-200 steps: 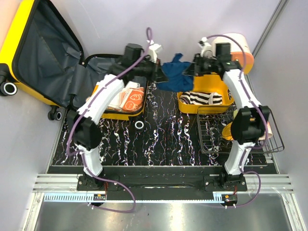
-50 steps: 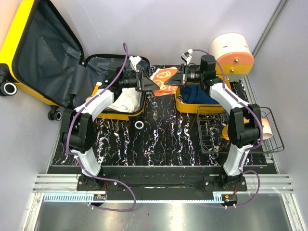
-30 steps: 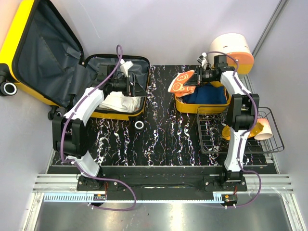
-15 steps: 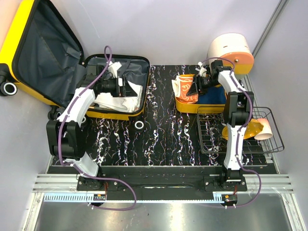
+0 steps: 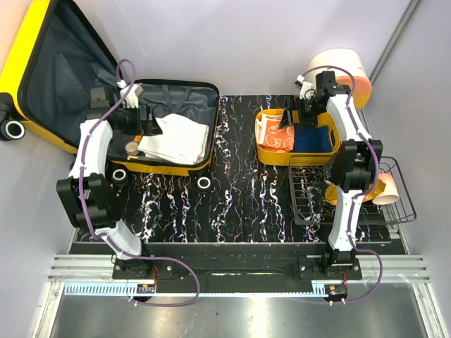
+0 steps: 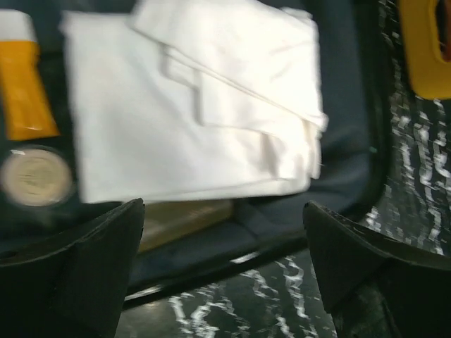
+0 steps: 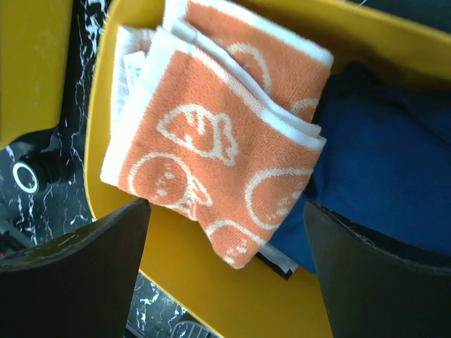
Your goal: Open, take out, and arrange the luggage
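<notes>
The luggage (image 5: 42, 70) is a yellow hard-shell suitcase lying open at the left, with its lid leaning back and grey lining showing in its base (image 5: 183, 95). A folded white cloth (image 5: 176, 137) (image 6: 197, 105) lies in the base. My left gripper (image 5: 150, 123) (image 6: 222, 215) hovers open over the cloth's left part, holding nothing. My right gripper (image 5: 289, 116) (image 7: 227, 211) stands open above the yellow basket (image 5: 262, 151) (image 7: 211, 289). Under it lie an orange patterned towel (image 5: 273, 134) (image 7: 218, 155) and a blue garment (image 5: 313, 139) (image 7: 387, 176), both free of the fingers.
An orange tube (image 6: 25, 91) and a round tin (image 6: 35, 176) lie beside the white cloth in the suitcase. A black wire basket (image 5: 338, 211) holding an orange-and-pink object (image 5: 387, 186) stands at the right. A cream-and-orange drum (image 5: 338, 70) sits behind the yellow basket.
My right gripper opened and let the orange towel drop into the yellow basket beside the blue garment. My left arm swung left over the suitcase, its gripper now open.
</notes>
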{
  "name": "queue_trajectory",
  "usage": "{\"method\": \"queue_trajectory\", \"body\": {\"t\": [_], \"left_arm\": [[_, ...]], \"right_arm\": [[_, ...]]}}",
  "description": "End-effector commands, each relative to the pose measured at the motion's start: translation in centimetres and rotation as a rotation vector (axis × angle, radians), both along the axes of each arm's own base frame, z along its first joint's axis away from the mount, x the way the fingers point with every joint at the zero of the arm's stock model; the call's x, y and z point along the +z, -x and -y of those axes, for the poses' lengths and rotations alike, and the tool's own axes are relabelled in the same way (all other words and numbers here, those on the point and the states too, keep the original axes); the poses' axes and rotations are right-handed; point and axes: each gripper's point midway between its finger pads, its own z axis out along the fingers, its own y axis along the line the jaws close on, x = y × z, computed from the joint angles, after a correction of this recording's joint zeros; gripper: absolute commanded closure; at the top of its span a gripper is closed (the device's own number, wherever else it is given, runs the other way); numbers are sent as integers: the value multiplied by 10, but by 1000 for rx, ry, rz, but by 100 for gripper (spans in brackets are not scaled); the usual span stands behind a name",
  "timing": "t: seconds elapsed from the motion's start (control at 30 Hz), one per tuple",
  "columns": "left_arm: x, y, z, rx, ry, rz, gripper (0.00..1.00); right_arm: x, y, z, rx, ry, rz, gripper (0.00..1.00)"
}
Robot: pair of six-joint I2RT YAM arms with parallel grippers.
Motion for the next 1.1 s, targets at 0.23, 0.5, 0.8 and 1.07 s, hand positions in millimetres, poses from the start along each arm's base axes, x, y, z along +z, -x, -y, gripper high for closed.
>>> {"method": "queue_trajectory", "body": {"t": [0.23, 0.5, 0.8, 1.07], "left_arm": [[-4, -40, 7, -117, -87, 51, 16], [-37, -39, 101, -149, -120, 46, 27], [-104, -51, 131, -20, -255, -1, 21], [-165, -49, 109, 58, -390, -115, 42]], "right_arm": [[132, -7, -102, 43, -118, 306, 0], [134, 1, -193, 75, -316, 213, 5], [120, -26, -201, -43, -244, 260, 4], [116, -28, -197, -60, -222, 267, 4]]}}
